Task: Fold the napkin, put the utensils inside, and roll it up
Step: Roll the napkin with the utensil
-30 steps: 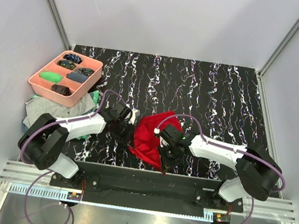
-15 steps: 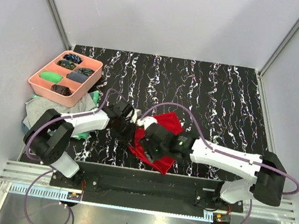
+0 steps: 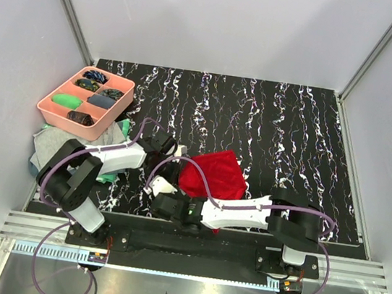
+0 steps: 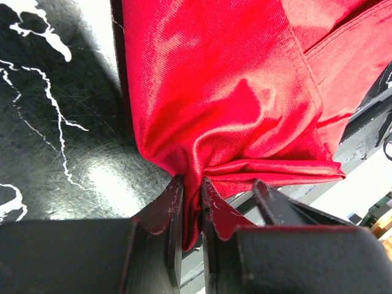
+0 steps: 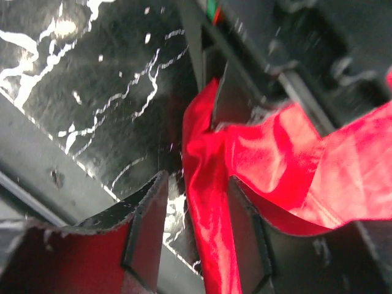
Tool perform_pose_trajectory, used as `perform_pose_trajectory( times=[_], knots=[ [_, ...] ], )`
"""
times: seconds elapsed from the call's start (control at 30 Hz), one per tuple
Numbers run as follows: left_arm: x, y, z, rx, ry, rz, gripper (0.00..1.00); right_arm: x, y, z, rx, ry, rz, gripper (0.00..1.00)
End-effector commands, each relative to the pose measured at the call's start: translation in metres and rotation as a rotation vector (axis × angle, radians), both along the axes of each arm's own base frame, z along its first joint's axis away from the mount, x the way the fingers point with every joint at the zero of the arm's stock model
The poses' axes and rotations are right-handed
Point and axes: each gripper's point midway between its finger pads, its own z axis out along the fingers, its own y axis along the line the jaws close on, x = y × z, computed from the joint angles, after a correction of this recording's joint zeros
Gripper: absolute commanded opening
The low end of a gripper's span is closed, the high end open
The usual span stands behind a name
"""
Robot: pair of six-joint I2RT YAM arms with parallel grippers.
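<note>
The left hand is pinched almost fully together on a gathered corner of the napkin, the red cloth bunching into tight creases where it passes between the two dark fingers and spreading out smooth beyond them over the black marbled desk. The right hand stands noticeably wider, its fingers parted, with a twisted strip of the red cloth running down through the gap; it lies against the finger on the right of that view, and whether the other finger touches it cannot be told. From above, the napkin lies as a crumpled, roughly square patch near the front edge of the desk, between the two arms, with the left hand at its left corner and the right hand reaching low across the front, just left of the cloth's near edge.
</note>
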Motion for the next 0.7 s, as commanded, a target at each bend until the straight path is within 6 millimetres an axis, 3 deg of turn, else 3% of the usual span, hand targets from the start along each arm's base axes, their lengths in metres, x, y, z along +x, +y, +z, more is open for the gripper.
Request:
perform_pose_trajectory(
  times=[0.0,0.17,0.53,0.67],
  knots=[
    [-0.002,0.007,-0.008,0.046,0.016,-0.011,0.00,0.012,0.016,0.011,0.066,-0.075,-0.019,0.50],
    [-0.002,0.006,-0.009,0.043,0.020,-0.015,0.00,0.007,0.014,-0.005,0.049,-0.042,-0.008,0.46],
    [-0.007,0.005,-0.008,0.021,0.035,-0.036,0.00,0.015,-0.020,-0.040,-0.060,-0.002,-0.111,0.42],
    [-0.008,0.002,-0.005,-0.003,0.042,-0.044,0.05,0.014,-0.028,-0.053,-0.095,0.026,-0.127,0.38]
  ],
)
